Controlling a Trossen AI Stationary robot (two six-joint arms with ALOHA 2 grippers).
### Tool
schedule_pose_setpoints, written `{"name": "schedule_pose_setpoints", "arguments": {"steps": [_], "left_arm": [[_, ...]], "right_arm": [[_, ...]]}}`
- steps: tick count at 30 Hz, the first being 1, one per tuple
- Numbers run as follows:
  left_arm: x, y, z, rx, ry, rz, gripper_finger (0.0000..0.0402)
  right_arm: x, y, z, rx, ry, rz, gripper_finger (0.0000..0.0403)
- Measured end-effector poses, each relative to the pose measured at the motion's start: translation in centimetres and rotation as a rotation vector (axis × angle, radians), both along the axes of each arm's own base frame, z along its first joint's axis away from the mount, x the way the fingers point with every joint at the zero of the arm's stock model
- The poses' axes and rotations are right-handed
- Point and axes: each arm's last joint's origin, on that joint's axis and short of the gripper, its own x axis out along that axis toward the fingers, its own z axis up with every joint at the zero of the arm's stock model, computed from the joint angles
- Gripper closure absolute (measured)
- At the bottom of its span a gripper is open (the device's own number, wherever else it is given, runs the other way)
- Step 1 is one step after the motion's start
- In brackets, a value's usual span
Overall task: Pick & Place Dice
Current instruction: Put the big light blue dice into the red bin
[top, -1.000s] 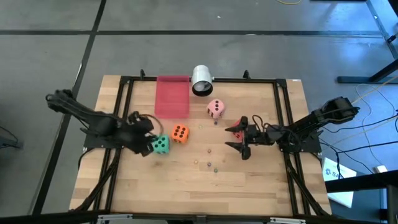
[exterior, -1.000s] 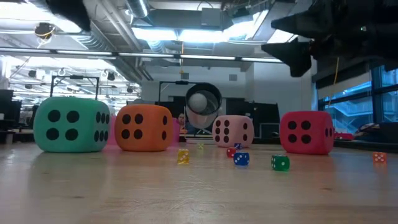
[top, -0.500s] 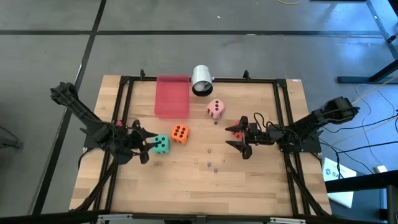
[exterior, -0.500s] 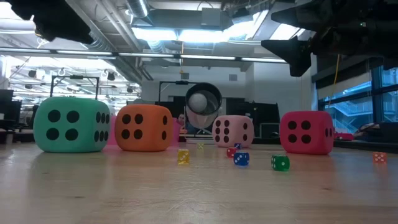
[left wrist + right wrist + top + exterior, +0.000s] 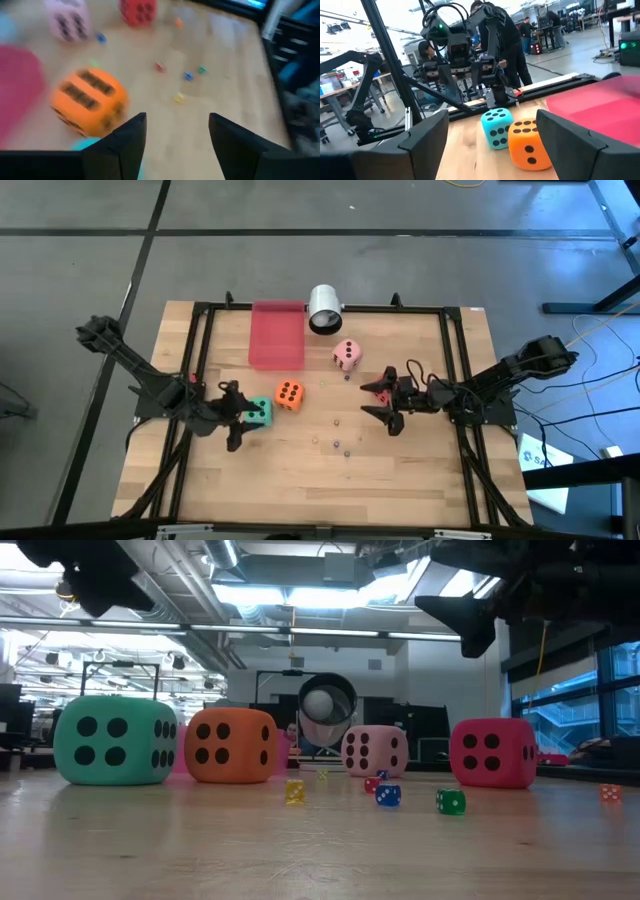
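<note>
Here the left hand stands with its fingers apart and nothing between them, well above the height of the green die; the orange die sits touching or nearly touching the green one. Both rest on the worktop, with the pink die farther off past the orange one, near the white cylinder and the pink mat. The red die lies well apart from the green die, across the scattered tiny beads, and the right hand waits well above it with its fingers spread wide, gripping nothing.

The risk, as I judge it, lies in how close green and orange sit. If the left hand closes on the green die off-centre, one finger could nudge the orange neighbour and roll it. A soft cube may also squash and slip out when lifted.
</note>
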Motion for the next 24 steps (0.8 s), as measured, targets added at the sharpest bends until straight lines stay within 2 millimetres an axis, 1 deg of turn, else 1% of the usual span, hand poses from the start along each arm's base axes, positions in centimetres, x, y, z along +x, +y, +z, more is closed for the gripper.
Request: {"name": "schedule_pose_setpoints", "arguments": {"steps": [3,5,8,11,14,17,20,24], "left_arm": [[0.8,-0.1,0.3,-0.107,0.029,-0.031,0.0184],[1.6,-0.5,0.5,-0.112,0.055,-0.045,0.0188],[3.0,-1.4,1.0,-0.041,0.127,-0.076,0.0196],[4.1,-2.1,1.2,0.046,0.308,-0.070,0.0205],[4.7,-2.6,1.4,0.115,0.486,-0.024,0.0211],[5.9,-3.4,1.6,0.149,0.565,-0.008,0.0213],[7.0,-4.2,1.2,0.176,0.634,-0.018,0.0211],[8.1,-4.9,-0.2,0.250,0.752,-0.015,0.0212]], "right_arm": [[0.0,0.0,-0.3,0.009,0.031,0.001,0.0103],[0.0,0.0,-0.5,0.013,0.054,0.002,0.0103],[0.0,0.0,-0.8,0.009,0.080,0.002,0.0103],[0.0,0.0,-1.0,0.003,0.101,0.001,0.0103],[0.0,0.0,-1.1,0.000,0.110,0.002,0.0103],[0.0,0.0,-1.2,-0.004,0.124,0.002,0.0103],[0.0,0.0,-1.5,-0.012,0.149,0.003,0.0103],[0.0,0.0,-1.7,-0.020,0.174,0.002,0.0103]]}}
